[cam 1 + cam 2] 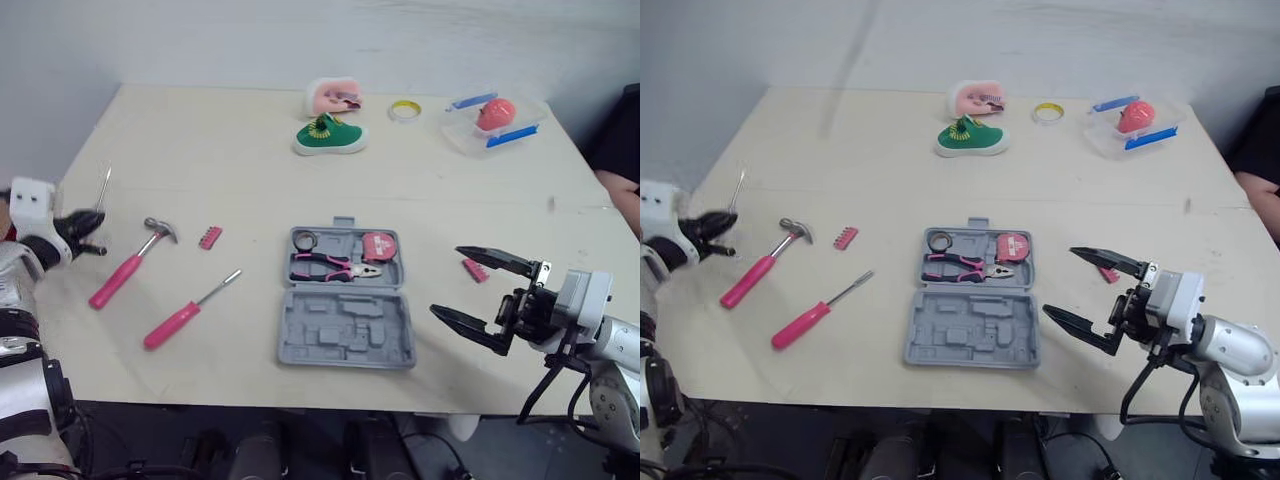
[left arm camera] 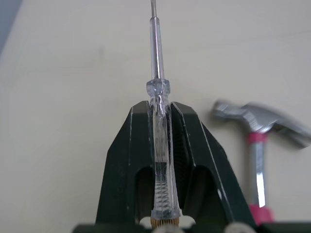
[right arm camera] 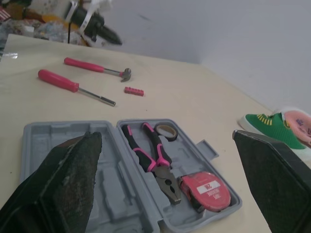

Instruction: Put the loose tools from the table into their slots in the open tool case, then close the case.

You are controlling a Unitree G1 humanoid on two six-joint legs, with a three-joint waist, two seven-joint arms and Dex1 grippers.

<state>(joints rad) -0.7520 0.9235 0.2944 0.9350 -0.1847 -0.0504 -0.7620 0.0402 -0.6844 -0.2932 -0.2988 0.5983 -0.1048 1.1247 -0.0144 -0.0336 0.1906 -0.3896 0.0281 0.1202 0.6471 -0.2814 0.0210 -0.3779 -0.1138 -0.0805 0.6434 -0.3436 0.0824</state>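
The grey tool case (image 1: 345,335) lies open at the table's middle, holding pink-handled pliers (image 1: 335,267), a red tape measure (image 1: 378,246) and a small tape roll (image 1: 305,239). Left of it lie a pink-handled hammer (image 1: 130,262), a pink screwdriver (image 1: 185,312) and a pink bit holder (image 1: 209,237). Another small pink piece (image 1: 474,269) lies right of the case. My left gripper (image 2: 159,104) is shut on a clear tester screwdriver (image 2: 156,53), held above the table's left edge beside the hammer head. My right gripper (image 1: 445,280) stands wide open just right of the case, with nothing between its fingers.
At the back of the table are a green toy shoe (image 1: 330,135), a pink object (image 1: 333,97), a yellow tape ring (image 1: 405,110) and a clear container (image 1: 492,122) holding something red. A person's arm (image 1: 625,190) shows at the right edge.
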